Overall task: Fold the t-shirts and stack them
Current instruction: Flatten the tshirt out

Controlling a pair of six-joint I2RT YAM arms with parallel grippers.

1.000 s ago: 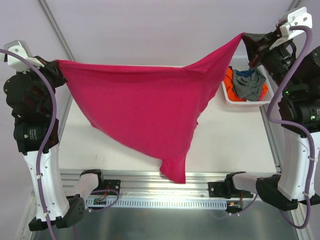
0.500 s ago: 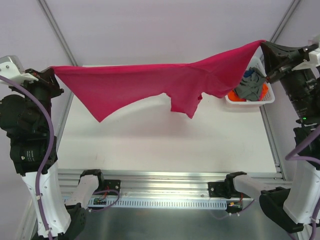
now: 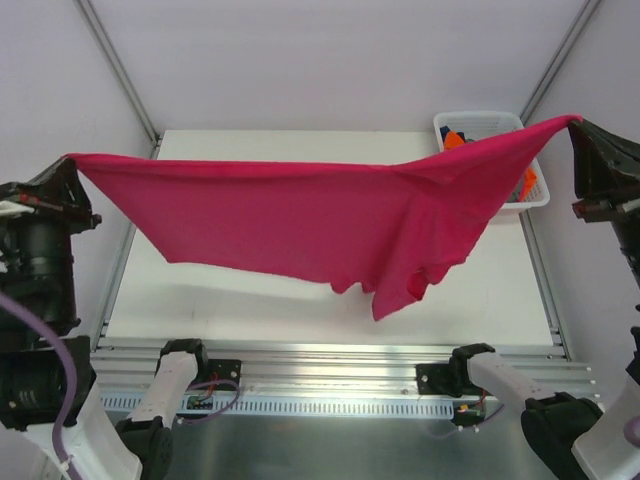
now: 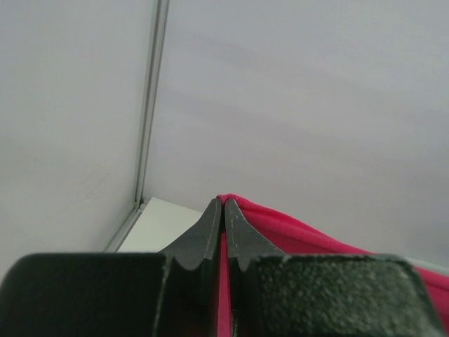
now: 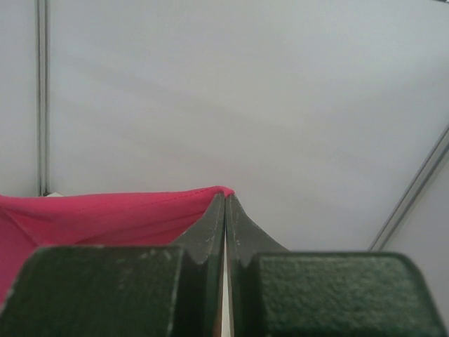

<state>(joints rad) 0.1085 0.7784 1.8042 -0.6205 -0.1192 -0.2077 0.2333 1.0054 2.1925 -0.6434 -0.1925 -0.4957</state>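
Observation:
The magenta-pink t-shirt [image 3: 320,215] hangs spread wide in the air above the table, its lower part drooping at centre right. My left gripper [image 3: 70,160] is shut on its left corner, seen as pink cloth between the closed jaws in the left wrist view [image 4: 224,203]. My right gripper [image 3: 573,122] is shut on its right corner, also seen in the right wrist view [image 5: 225,195]. An orange t-shirt [image 3: 453,139] and a bit of the dark blue one show in the basket; the grey one is mostly hidden behind the pink cloth.
A white plastic basket [image 3: 480,120] stands at the table's back right, partly covered by the raised shirt. The white table [image 3: 250,300] lies under the shirt. Metal frame posts [image 3: 115,65] rise at both back corners.
Both grippers have swung outward and toward the near side with the pink shirt, stretching it wider. The hanging cloth flipped up, then dropped again at centre right.

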